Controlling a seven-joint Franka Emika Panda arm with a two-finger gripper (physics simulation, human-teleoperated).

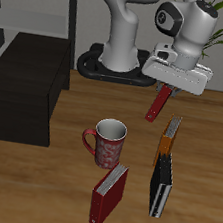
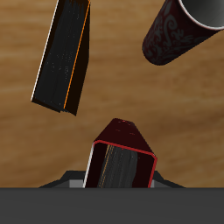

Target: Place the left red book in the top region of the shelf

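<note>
My gripper [image 1: 167, 86] is shut on the left red book [image 1: 158, 103] and holds it tilted in the air, above the table and behind the mug. In the wrist view the book [image 2: 122, 156] hangs between my fingers, with its pale page edges showing. The second red book [image 1: 108, 194] lies near the table's front edge. The shelf [image 1: 25, 96], a low black-brown cabinet with a flat top, stands on the far side of the mug from my gripper and well apart from it.
A red patterned mug [image 1: 107, 141] stands mid-table; it also shows in the wrist view [image 2: 179, 31]. A thin orange book [image 1: 169, 138] and a black book [image 1: 161, 187] lie below the gripper's side. A dark, orange-edged book [image 2: 63, 57] shows in the wrist view. A grey-framed rack [image 1: 59, 5] stands at the back.
</note>
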